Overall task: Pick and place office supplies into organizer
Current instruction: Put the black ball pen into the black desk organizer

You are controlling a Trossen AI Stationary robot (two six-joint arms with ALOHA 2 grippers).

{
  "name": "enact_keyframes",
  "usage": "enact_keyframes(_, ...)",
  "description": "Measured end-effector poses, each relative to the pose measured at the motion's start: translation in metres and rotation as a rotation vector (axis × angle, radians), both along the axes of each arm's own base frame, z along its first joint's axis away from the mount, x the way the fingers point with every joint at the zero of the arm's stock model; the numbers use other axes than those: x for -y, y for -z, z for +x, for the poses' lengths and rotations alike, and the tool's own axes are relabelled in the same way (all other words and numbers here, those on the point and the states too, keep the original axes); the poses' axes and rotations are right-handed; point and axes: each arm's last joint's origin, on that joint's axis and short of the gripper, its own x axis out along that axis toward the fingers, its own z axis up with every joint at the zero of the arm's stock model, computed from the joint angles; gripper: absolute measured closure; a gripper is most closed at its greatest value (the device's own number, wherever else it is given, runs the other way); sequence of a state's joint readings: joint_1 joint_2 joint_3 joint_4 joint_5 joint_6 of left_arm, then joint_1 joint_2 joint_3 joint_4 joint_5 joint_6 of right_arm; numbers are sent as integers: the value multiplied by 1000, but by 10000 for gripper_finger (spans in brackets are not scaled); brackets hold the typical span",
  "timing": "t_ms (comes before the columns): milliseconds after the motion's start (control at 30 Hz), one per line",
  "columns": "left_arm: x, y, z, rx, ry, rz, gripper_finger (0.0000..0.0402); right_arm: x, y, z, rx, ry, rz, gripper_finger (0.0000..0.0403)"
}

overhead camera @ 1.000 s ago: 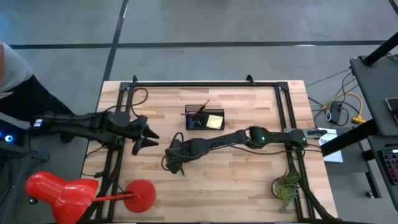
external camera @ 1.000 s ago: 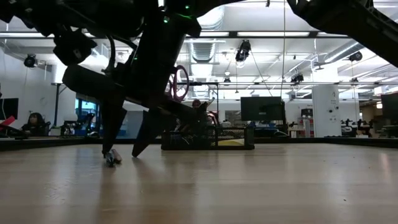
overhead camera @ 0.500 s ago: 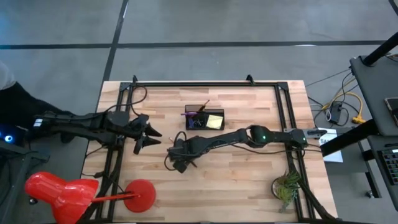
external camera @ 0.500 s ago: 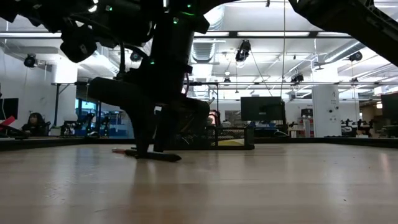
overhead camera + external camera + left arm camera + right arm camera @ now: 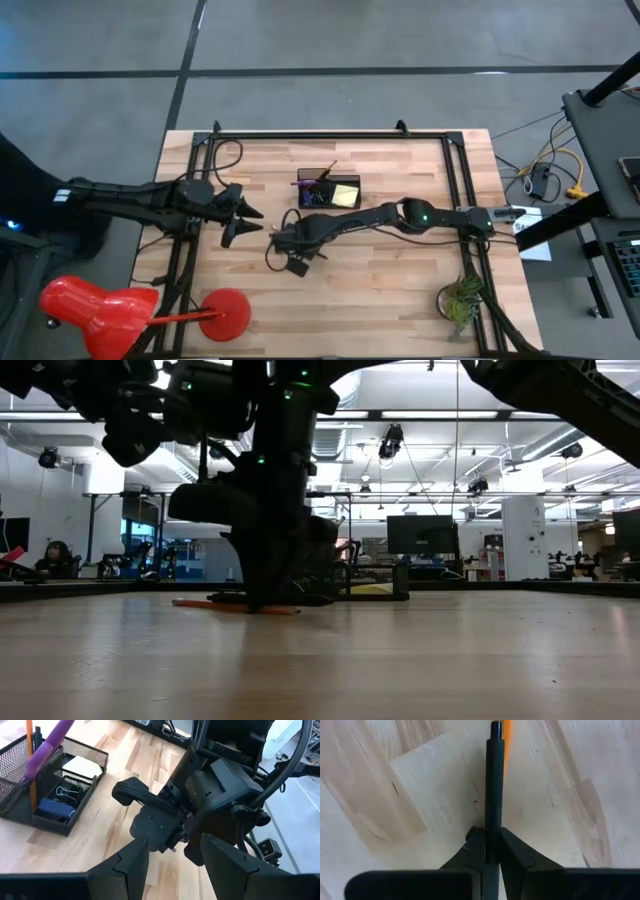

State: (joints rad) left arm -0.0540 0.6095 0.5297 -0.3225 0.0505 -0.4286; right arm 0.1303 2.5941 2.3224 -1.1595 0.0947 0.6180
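Observation:
A slim dark pen [image 5: 493,785] with an orange pencil beside it lies on the wooden table. In the low view it shows as a dark line. My right gripper [image 5: 492,847] stands over it near the table's middle [image 5: 288,248], shut on it. My left gripper [image 5: 170,865] hovers open just to the left [image 5: 245,220], holding nothing. The black mesh organizer [image 5: 330,190] stands farther back. It holds purple-handled scissors [image 5: 47,747], an orange pencil [image 5: 30,732], a yellow sticky pad [image 5: 346,195] and clips [image 5: 67,794]. My right gripper pinches the pen's shaft [image 5: 493,827] between its two fingers [image 5: 520,855]. The fingers come from above, pointing down, and lie across the pen. The pen lies level on the table [image 5: 215,605]. The gripper hides the part of the pen behind the fingers.
Black frame rails [image 5: 300,133] run along the table's far, left and right sides. A red object [image 5: 100,310] sits off the near left corner and a small plant [image 5: 460,300] at the near right. Bare wood lies right of the organizer. A person [image 5: 55,555] sits far off in the room.
My right gripper has turned about its upright axis and shut on the pen, which it straddled with open fingers a second ago. The pen has swung round on the table, from end-on to sideways in the low view.

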Motion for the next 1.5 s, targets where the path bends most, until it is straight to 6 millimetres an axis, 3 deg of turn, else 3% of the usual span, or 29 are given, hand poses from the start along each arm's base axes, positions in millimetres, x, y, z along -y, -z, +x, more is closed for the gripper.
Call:
enact_keyframes(233, -1, 0, 0, 4, -21, 9, 237, 9, -15, -1, 22, -31, -15, 380)
enact_keyframes(433, -3, -3, -3, 24, -78, 31, 237, 17, -47, -4, 100, -2, -42, 380)
enact_keyframes(533, -3, -4, -4, 39, -95, 36, 237, 21, -62, -7, 131, 57, -154, 380)
enact_keyframes(800, -5, -17, -9, 132, -138, 38, 237, 38, -153, -35, 475, 496, -583, 380)
enact_keyframes(933, -5, -26, -8, 226, -143, 83, 237, 56, -185, -54, 627, 696, -752, 380)
enact_keyframes(1067, -5, -32, -6, 288, -130, 152, 237, 81, -180, -53, 635, 714, -785, 379)
enact_keyframes(1267, -6, -35, -5, 315, -132, 229, 237, 107, -156, -21, 789, 542, -692, 378)
enact_keyframes(1500, -7, -35, -6, 311, -171, 240, 237, 129, -103, -30, 737, 639, -688, 377)
